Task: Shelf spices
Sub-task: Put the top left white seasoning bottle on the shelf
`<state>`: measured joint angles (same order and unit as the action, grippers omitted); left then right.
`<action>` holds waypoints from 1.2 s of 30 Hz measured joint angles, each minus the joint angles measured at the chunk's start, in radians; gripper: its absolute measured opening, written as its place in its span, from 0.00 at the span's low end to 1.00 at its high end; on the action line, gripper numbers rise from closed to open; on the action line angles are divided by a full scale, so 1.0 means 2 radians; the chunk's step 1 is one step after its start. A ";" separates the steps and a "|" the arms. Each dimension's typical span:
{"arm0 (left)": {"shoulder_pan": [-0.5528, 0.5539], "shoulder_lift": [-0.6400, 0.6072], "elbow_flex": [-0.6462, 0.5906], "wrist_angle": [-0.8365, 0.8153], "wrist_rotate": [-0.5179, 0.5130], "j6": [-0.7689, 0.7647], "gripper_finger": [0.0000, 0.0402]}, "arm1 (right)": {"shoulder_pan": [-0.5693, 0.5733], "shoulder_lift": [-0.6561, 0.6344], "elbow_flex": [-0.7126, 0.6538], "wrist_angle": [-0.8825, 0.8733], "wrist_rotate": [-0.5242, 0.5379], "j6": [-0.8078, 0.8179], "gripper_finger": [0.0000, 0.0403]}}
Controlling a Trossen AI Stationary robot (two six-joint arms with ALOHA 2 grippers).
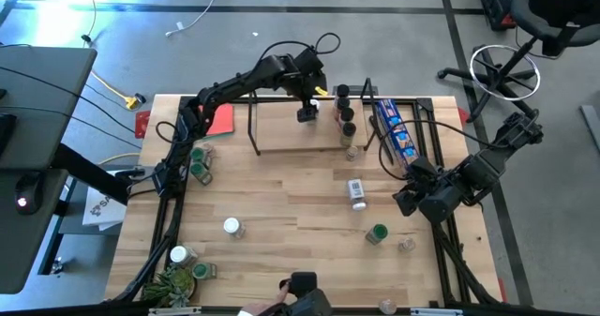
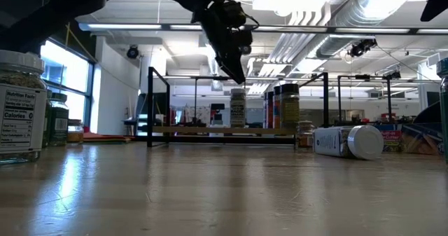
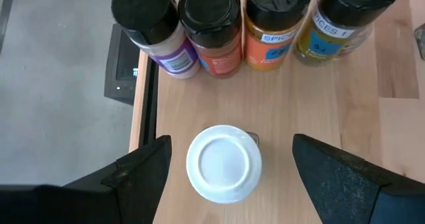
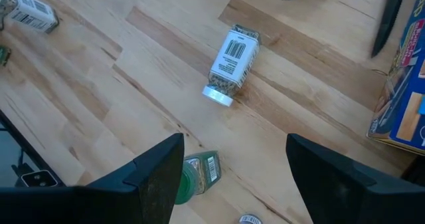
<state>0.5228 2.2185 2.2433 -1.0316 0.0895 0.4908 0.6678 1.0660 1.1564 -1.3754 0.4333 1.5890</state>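
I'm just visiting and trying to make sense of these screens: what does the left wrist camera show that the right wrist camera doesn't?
Only the left wrist view shows the shelf board with a row of four black-lidded spice jars and a white-lidded jar standing upright between the open left gripper fingers, not touched by them.

Only the right wrist view shows the table, a white-lidded jar lying on its side, a green-lidded jar standing upright, and the blue packet, below the open right gripper.

Both show light wood, spice jars and an open gripper holding nothing.
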 joint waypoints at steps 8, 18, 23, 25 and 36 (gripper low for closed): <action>0.002 -0.016 0.002 -0.093 0.015 -0.017 0.77 | 0.000 0.000 0.000 -0.003 0.000 0.000 0.64; 0.000 -0.011 -0.080 -0.069 0.031 -0.070 0.57 | 0.000 0.000 0.000 -0.011 0.017 0.000 0.64; -0.003 -0.008 -0.105 -0.012 0.027 -0.108 0.49 | 0.000 0.000 0.000 -0.011 0.013 0.002 0.64; -0.003 -0.006 -0.105 0.008 0.028 -0.118 0.47 | 0.000 0.000 0.000 -0.010 0.013 0.002 0.64; -0.003 -0.002 -0.105 0.079 0.027 -0.160 0.39 | 0.000 0.000 0.000 -0.010 0.013 0.002 0.64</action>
<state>0.5168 2.2154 2.0331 -0.8742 0.1436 0.1709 0.6675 1.0660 1.1564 -1.3945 0.4587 1.5929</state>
